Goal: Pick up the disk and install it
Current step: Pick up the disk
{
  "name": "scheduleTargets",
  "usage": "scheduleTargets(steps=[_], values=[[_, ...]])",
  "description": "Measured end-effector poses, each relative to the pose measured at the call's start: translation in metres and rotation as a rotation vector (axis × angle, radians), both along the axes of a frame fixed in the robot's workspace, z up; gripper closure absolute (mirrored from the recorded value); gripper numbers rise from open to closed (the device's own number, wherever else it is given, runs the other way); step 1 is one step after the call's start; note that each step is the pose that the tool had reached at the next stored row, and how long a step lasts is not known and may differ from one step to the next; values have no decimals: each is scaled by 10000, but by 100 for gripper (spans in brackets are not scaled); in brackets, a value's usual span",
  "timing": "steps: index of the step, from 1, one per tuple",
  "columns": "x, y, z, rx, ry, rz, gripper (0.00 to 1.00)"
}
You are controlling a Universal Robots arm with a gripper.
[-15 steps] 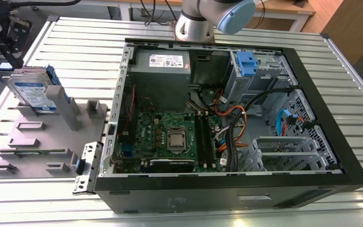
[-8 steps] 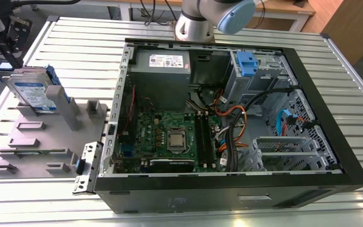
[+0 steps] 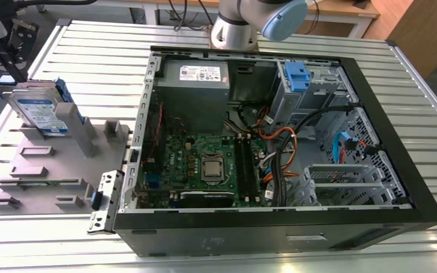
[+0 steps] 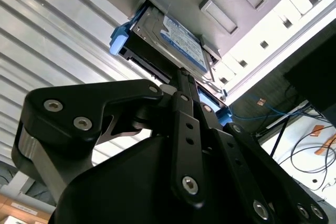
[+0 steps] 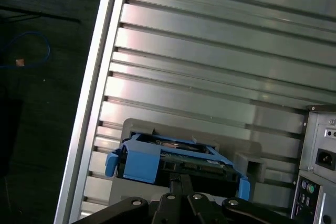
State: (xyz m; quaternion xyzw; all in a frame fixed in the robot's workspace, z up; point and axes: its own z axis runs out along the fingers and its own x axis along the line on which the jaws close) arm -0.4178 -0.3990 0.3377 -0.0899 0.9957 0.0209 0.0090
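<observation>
Disk stands on end in its holder at the exterior view's upper left, long axis pointing up at the gripper close above it, jaws closed and empty.

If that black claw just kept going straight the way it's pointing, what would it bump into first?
Most likely the disk: in both wrist views the claw points straight at its near end, with nothing between them. Whether there is a gap or they touch is unclear.
</observation>
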Motion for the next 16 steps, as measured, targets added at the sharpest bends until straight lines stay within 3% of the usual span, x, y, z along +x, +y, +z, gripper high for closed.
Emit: scheduleTargets(steps=[16], values=[[-1, 0, 0, -1, 0, 1625, 89]])
